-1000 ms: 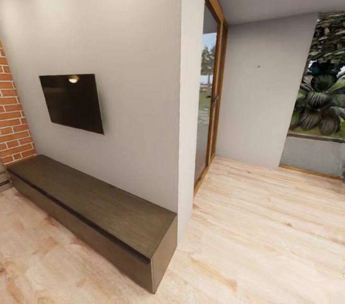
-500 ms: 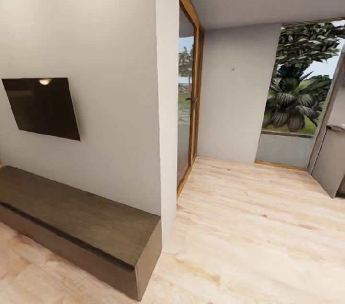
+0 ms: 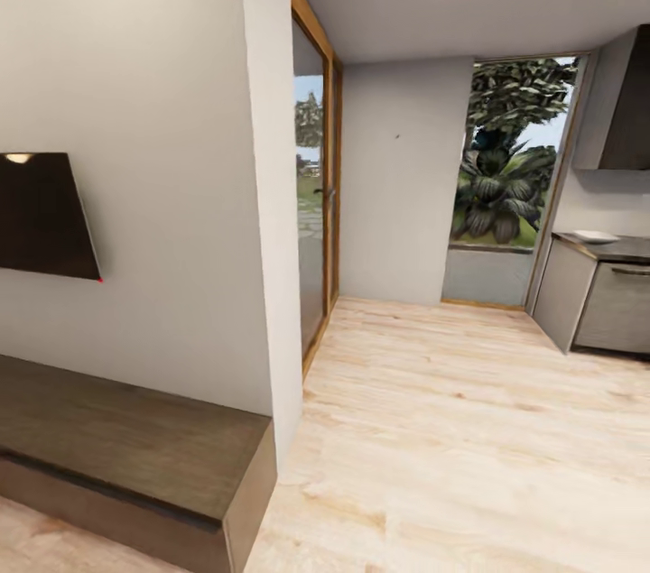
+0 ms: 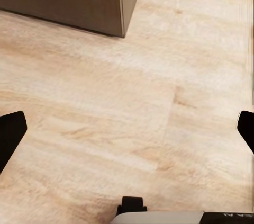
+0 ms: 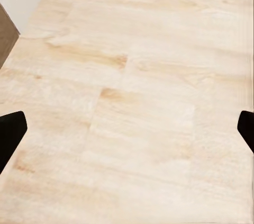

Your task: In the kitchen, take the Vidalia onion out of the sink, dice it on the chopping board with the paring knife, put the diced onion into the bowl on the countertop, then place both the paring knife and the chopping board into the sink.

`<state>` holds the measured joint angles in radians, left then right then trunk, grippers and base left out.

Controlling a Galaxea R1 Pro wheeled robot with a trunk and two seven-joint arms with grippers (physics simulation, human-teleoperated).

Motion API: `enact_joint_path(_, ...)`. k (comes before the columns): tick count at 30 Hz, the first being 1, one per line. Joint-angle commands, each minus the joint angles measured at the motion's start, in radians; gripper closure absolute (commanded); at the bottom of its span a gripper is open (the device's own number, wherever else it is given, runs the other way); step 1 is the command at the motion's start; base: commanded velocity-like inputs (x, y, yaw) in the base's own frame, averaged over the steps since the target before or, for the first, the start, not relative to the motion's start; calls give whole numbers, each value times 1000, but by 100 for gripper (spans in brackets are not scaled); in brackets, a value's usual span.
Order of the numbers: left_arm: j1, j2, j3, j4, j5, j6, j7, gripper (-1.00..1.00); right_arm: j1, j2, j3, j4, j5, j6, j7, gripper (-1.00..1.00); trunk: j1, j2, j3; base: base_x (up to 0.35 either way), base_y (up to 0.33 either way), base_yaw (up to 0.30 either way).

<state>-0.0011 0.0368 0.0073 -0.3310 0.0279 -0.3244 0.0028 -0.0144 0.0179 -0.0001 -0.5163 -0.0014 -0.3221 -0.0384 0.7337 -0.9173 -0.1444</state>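
Observation:
A corner of the kitchen shows at the far right of the head view: a grey countertop (image 3: 623,246) over grey lower cabinets (image 3: 587,298), with a dark wall cabinet above. On the countertop lies a pale flat shape (image 3: 596,236), too small to identify. The sink, Vidalia onion, chopping board and paring knife are out of view. In the left wrist view my left gripper (image 4: 127,134) is open over the wooden floor with nothing between its dark fingertips (image 4: 10,131). My right gripper (image 5: 127,128) is open over bare floor, its fingertips (image 5: 10,128) wide apart.
A low dark wooden bench (image 3: 126,456) and a wall-mounted black screen (image 3: 41,217) stand at the left. A wall end (image 3: 271,194) juts out beside a glass door with a wooden frame (image 3: 316,185). Light wooden floor (image 3: 451,429) stretches toward a window with plants (image 3: 506,176).
The whole head view has swung to the right, so the camera moved. The bench and screen slid toward the left edge, and the kitchen corner came into view at the right.

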Motion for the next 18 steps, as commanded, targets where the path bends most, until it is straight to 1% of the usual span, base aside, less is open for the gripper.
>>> enact_joint_path(1,0,0,0,0,3,-2,0,-100,-1,0,0,1,0,-3,-3,-100,-4,6,2,0,0,-268)
enact_joint_path(18,0,0,2,19,1,-2,0,-100,-1,0,0,2,0,-3,-3,-100,-69,125,64,0,0,-268)
